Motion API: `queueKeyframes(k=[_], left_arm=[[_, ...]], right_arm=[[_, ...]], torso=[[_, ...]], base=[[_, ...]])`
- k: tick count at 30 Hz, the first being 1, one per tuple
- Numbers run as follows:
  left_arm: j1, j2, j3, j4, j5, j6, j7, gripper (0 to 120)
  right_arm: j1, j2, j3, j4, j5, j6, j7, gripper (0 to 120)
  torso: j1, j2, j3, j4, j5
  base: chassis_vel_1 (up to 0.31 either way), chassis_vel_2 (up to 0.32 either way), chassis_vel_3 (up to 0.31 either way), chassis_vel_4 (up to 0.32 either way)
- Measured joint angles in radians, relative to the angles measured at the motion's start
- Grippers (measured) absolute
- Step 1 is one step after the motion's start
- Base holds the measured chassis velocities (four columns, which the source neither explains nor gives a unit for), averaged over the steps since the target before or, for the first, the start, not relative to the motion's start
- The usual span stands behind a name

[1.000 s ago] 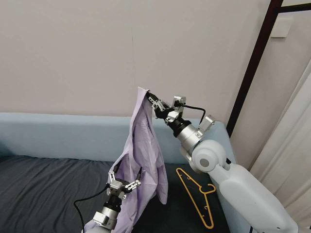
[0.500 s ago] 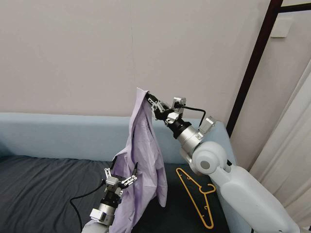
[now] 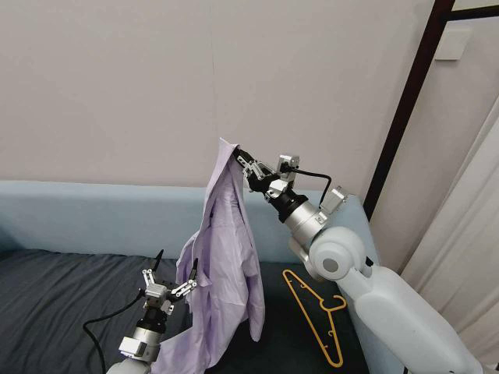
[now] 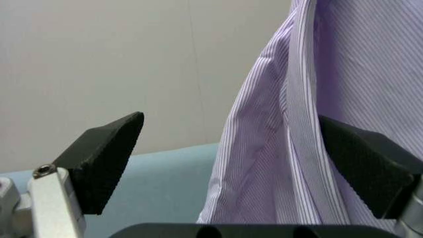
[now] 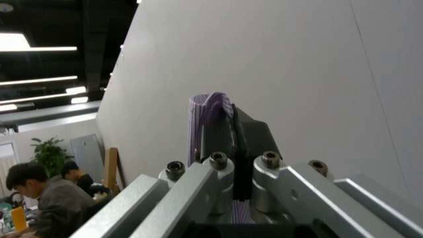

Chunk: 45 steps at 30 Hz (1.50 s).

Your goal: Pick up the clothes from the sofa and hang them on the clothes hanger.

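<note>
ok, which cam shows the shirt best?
Head view: the whole shirt hangs from the shut right end effector, with the open left end effector beside its lower part. Left wrist view has the shirt close up, stripes visible. Right wrist view shows a fold of the shirt where it is pinched.

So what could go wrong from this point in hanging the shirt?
The right gripper pinches only a small fold at the top of the shirt, so the hanging cloth could slip out. The left gripper is open beside the shirt's lower part and may close on air or bunch the cloth.
</note>
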Motion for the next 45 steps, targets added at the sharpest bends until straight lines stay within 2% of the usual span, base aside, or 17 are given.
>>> queueKeyframes(k=[6,9,10,14,15,19,21,25,26,30,31,33,37,40,41,45], left_arm=[[-0.008,-0.016,0.014,0.007,0.000,-0.004,-0.006,98],[-0.006,-0.029,0.027,0.013,0.007,-0.014,-0.005,84],[-0.006,-0.029,0.027,0.013,0.007,-0.014,-0.005,84],[-0.003,-0.034,0.031,0.017,0.014,-0.017,-0.004,68],[-0.003,-0.034,0.031,0.017,0.014,-0.017,-0.004,68],[0.004,-0.035,0.032,0.017,0.017,-0.020,-0.004,49],[0.006,-0.035,0.032,0.017,0.018,-0.021,-0.004,46],[0.012,-0.040,0.034,0.027,0.022,-0.032,-0.001,27],[0.012,-0.040,0.034,0.027,0.022,-0.032,-0.001,27],[0.013,-0.039,0.035,0.024,0.020,-0.049,-0.001,8],[0.013,-0.039,0.035,0.024,0.020,-0.049,-0.001,8],[0.020,-0.033,0.034,0.012,0.018,-0.057,0.000,0],[0.029,-0.016,0.022,-0.022,0.011,-0.073,0.002,0],[0.037,0.039,-0.007,-0.120,-0.048,-0.073,0.009,0],[0.037,0.039,-0.007,-0.120,-0.048,-0.073,0.009,0],[0.025,0.250,-0.102,-0.274,-0.218,-0.028,0.025,0]], right_arm=[[0.000,0.007,-0.004,-0.005,-0.003,0.000,0.000,0],[0.000,0.008,-0.005,-0.005,-0.003,0.000,0.000,0],[0.000,0.008,-0.005,-0.005,-0.003,0.000,0.000,0],[0.001,0.006,-0.006,-0.005,-0.003,0.000,0.001,0],[0.001,0.006,-0.006,-0.005,-0.003,0.000,0.001,0],[0.006,0.008,-0.005,-0.007,-0.003,-0.001,0.001,0],[0.008,0.009,-0.005,-0.009,-0.003,-0.001,0.001,0],[0.014,0.016,-0.001,-0.013,-0.003,-0.001,0.002,0],[0.014,0.016,-0.001,-0.013,-0.003,-0.001,0.002,0],[0.015,0.016,0.001,-0.017,-0.003,0.000,0.002,0],[0.015,0.016,0.001,-0.017,-0.003,0.000,0.002,0],[0.014,0.015,0.003,-0.018,-0.004,0.000,0.002,0],[0.015,0.009,0.006,-0.020,-0.005,0.000,0.002,0],[0.025,-0.008,0.005,-0.033,-0.040,0.000,0.003,0],[0.025,-0.008,0.005,-0.033,-0.040,0.000,0.003,0],[0.056,-0.028,0.009,-0.067,-0.171,-0.035,0.054,0]], torso=[[0.000,0.000,0.000,0.0000,0.0000],[0.000,0.000,0.000,0.0000,0.0000],[0.000,0.000,0.000,0.0000,0.0000],[0.000,0.000,0.000,0.0000,0.0000],[0.000,0.000,0.000,0.0000,0.0000],[0.000,0.000,0.000,0.0000,0.0001],[0.000,0.000,0.000,0.0000,0.0001],[0.000,0.000,0.000,0.0001,-0.0001],[0.000,0.000,0.000,0.0001,-0.0001],[0.000,0.000,0.000,0.0000,0.0000],[0.000,0.000,0.000,0.0000,0.0000],[0.000,0.000,0.000,0.0000,0.0000],[0.000,0.000,0.000,0.0000,-0.0002],[0.000,0.000,0.000,0.0000,-0.0005],[0.000,0.000,0.000,0.0000,-0.0005],[0.000,0.000,0.000,0.0002,0.0000]], base=[[0.000,0.000,0.000,0.000],[0.000,0.000,0.000,0.000],[0.000,0.000,0.000,0.000],[0.000,0.000,0.000,0.000],[0.000,0.000,0.000,0.000],[0.000,0.000,0.000,0.000],[0.000,0.000,0.000,0.000],[0.000,0.000,0.000,0.000],[0.000,0.000,0.000,0.000],[0.000,0.000,0.000,0.000],[0.000,0.000,0.000,0.000],[0.000,0.000,0.000,0.000],[0.000,0.000,0.000,0.000],[0.000,0.000,0.000,0.000],[0.000,0.000,0.000,0.000],[0.000,0.000,0.000,0.000]])
